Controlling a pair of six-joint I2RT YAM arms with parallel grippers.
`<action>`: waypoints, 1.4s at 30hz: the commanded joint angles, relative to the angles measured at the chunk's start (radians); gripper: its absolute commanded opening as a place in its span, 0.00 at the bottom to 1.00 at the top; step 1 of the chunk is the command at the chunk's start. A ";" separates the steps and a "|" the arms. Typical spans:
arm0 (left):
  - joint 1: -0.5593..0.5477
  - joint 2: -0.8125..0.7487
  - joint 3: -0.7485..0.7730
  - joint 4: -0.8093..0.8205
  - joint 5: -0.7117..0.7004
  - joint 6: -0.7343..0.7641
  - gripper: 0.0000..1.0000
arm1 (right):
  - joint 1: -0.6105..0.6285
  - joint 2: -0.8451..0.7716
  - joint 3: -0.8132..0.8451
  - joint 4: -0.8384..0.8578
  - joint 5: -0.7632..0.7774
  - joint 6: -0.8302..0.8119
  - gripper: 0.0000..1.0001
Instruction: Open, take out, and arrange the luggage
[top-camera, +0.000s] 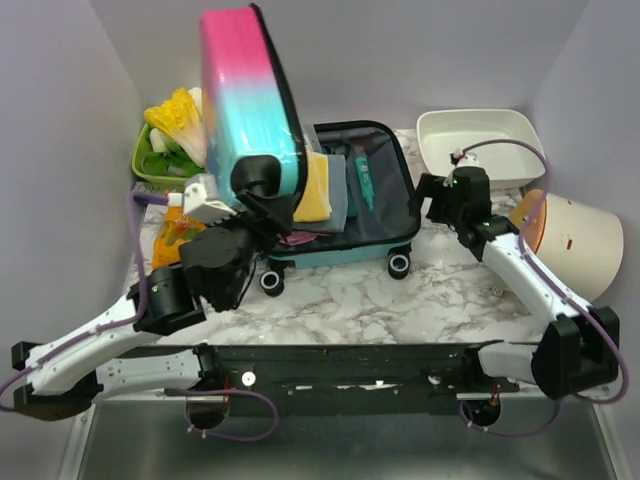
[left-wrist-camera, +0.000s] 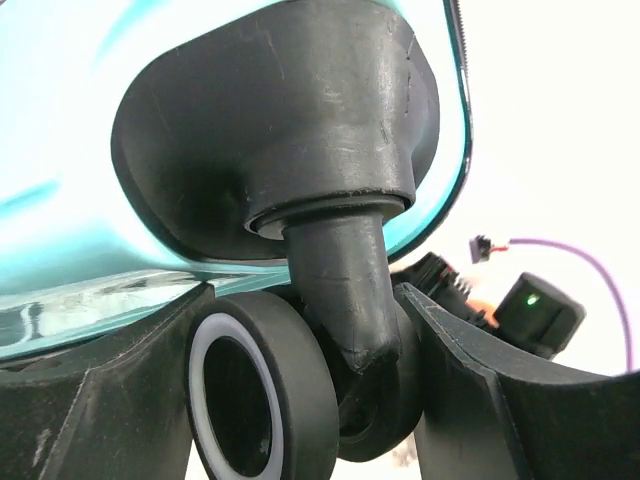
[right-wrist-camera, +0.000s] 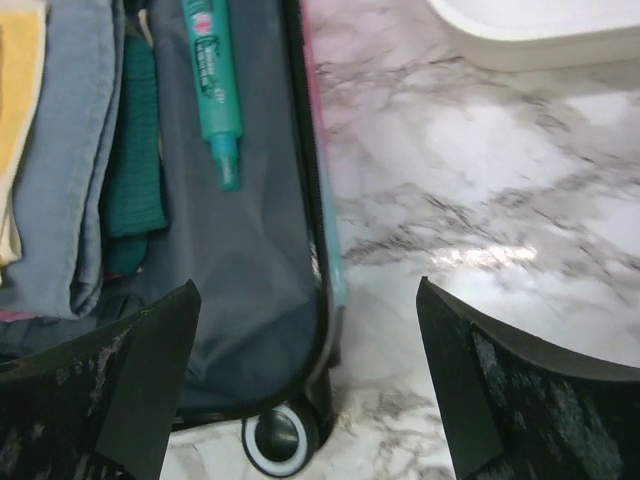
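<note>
Your left claw (left-wrist-camera: 305, 330) clamps a black wheel (left-wrist-camera: 295, 400) on the pink-to-teal hard-shell child's luggage (top-camera: 250, 90), which lies open on the white marble tabletop (top-camera: 450, 300) with its lid upright. Your right claw (right-wrist-camera: 308, 290) hangs released over its lined half's edge.

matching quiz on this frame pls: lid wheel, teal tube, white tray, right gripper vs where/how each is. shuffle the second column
1. lid wheel
2. teal tube
3. white tray
4. right gripper

A. open, above the right rim of the luggage
B. on the marble table, beyond the luggage's right side
C. between the fingers of the left gripper
D. lying on the grey lining inside the luggage

Pairs: 1-C, 2-D, 3-B, 4-A
</note>
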 joint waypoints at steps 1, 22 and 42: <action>0.057 -0.064 -0.009 -0.098 -0.203 0.052 0.00 | -0.006 0.208 0.131 0.002 -0.178 -0.056 0.95; 0.065 -0.394 -0.013 -0.186 -0.063 0.045 0.00 | 0.003 -0.077 -0.119 -0.045 -0.352 -0.052 0.01; 0.066 -0.427 -0.022 -0.431 -0.467 -0.183 0.00 | 0.005 0.029 -0.102 -0.092 -0.434 -0.136 0.01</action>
